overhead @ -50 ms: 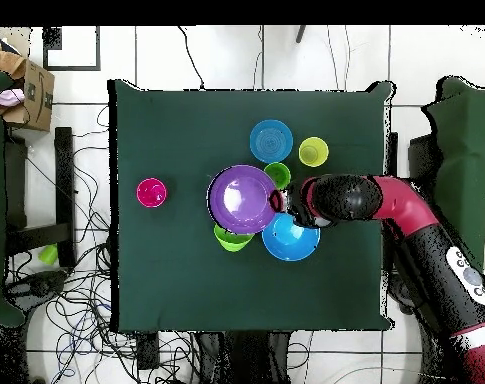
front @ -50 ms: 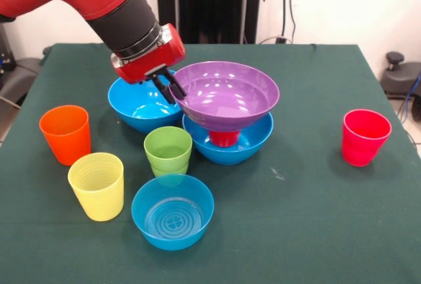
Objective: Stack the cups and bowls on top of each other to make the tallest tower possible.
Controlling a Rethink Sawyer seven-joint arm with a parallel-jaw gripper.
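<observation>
Pincer (front @ -50 ms: 172,89) clamped on rim of purple bowl (front @ -50 ms: 227,95), held tilted over red cup (front @ -50 ms: 224,138) inside large blue bowl (front @ -50 ms: 228,141), mid-counter (front @ -50 ms: 309,218); second large blue bowl (front @ -50 ms: 141,104) just behind.

No lettering, label, brand, number or sign can be read anywhere in either view; the cups, the bowls, the arm's red and black casing and the green tabletop (front @ -50 ms: 316,231) all show plain surfaces; the cardboard box (overhead @ -50 ms: 31,95) at the upper left of the overhead view carries no print that can be made out.
</observation>
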